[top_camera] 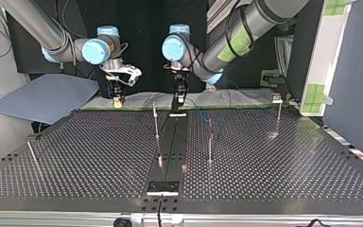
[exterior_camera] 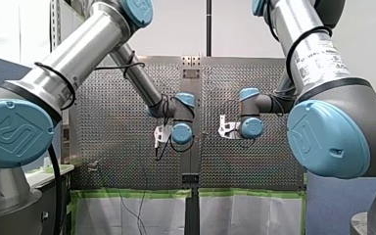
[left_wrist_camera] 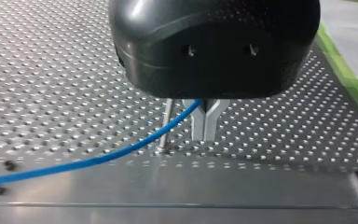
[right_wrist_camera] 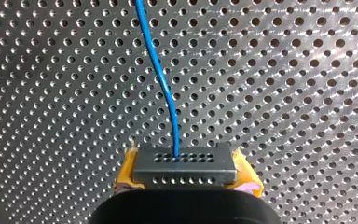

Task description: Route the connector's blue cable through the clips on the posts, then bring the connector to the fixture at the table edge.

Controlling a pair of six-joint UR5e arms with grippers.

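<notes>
Two-arm cable-routing station, seen from four cameras. In the right wrist view, my right gripper (right_wrist_camera: 185, 179) is clamped on a dark grey rectangular connector (right_wrist_camera: 184, 161) with two rows of small holes, its yellow pads (right_wrist_camera: 127, 173) pressed against the connector's two short ends. A thin blue cable (right_wrist_camera: 163, 79) leaves one hole in the connector's upper row and runs in a gentle curve away from the gripper, above the perforated metal table (right_wrist_camera: 284, 93). In the left wrist view, my left gripper (left_wrist_camera: 204, 137), black-bodied with bare metal fingers (left_wrist_camera: 198, 123), is closed on the same blue cable. From the fingers the cable slopes down and away to one side, crossing in front of a thin upright metal post (left_wrist_camera: 166, 123) that stands just beside the fingers. In the top view, both grippers hang side by side near the table's far edge, my right one at the view's left. Two more slender metal posts (top_camera: 156, 124) (top_camera: 210, 142) stand nearer the camera, either side of the table's dark central strip (top_camera: 170, 142).
</notes>
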